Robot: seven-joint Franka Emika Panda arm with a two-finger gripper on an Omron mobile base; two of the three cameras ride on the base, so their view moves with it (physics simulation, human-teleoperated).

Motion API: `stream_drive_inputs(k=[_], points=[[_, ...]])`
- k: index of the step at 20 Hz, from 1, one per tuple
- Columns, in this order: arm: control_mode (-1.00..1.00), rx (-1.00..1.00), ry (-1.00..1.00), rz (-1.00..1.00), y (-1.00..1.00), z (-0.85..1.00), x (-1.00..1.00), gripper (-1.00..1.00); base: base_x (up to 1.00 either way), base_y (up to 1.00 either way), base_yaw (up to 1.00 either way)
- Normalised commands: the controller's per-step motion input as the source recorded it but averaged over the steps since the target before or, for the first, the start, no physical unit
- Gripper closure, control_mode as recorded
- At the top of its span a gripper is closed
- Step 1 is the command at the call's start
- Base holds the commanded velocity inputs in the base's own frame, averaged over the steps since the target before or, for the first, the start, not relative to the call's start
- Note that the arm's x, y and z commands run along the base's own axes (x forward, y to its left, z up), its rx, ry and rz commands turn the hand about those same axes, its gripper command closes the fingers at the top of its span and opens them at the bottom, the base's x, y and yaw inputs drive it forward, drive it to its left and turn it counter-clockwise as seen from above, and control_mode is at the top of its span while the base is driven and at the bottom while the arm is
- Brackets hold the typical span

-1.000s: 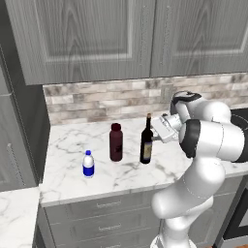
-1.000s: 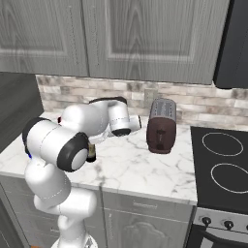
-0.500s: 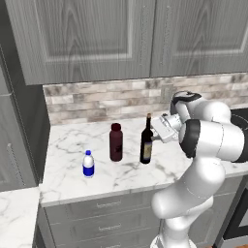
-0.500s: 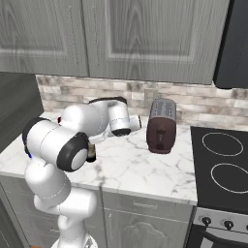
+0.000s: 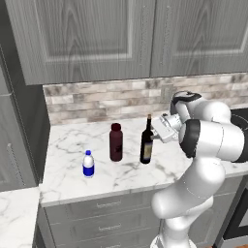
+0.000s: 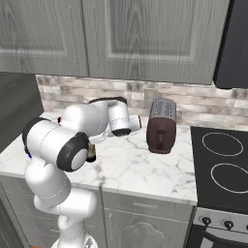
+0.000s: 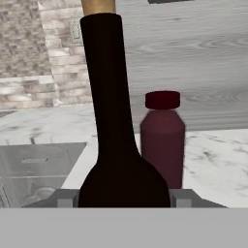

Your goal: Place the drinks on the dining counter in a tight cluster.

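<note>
wine bottle upright on worktop, between my gripper fingers | can't tell if clamped | grabbing at the shoulder for stable carry | maroon bottle beside

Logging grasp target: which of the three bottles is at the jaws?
The tall dark wine bottle, rightmost in the left base view, slim-necked; the others stand further left.

A marble worktop is carrying three bottles: a water bottle standing toward the front left, a maroon bottle mid-row, and a wine bottle just beside it. A toaster is sitting on it nearer the stove.
</note>
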Motion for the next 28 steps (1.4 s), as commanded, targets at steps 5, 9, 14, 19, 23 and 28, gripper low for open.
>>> stream_drive_inputs(k=[5, 9, 14, 19, 23, 28], points=[[-1.00, 0.00, -0.02, -0.01, -0.01, 0.05, -0.10, 1.00, 0.00, 0.00, 0.00], [-1.00, 0.00, 0.00, -0.04, -0.03, 0.43, -0.34, 1.00, 0.00, 0.00, 0.00], [-1.00, 0.00, 0.00, -0.05, 0.00, 0.61, -0.45, 1.00, 0.00, 0.00, 0.00], [-1.00, -0.02, 0.05, -0.06, 0.00, 0.53, -0.43, 1.00, 0.00, 0.00, 0.00], [-1.00, -0.01, 0.01, -0.06, 0.00, 0.17, -0.47, 1.00, 0.00, 0.00, 0.00], [-1.00, 0.00, 0.00, -0.05, 0.00, 0.14, -0.53, 1.00, 0.00, 0.00, 0.00]])
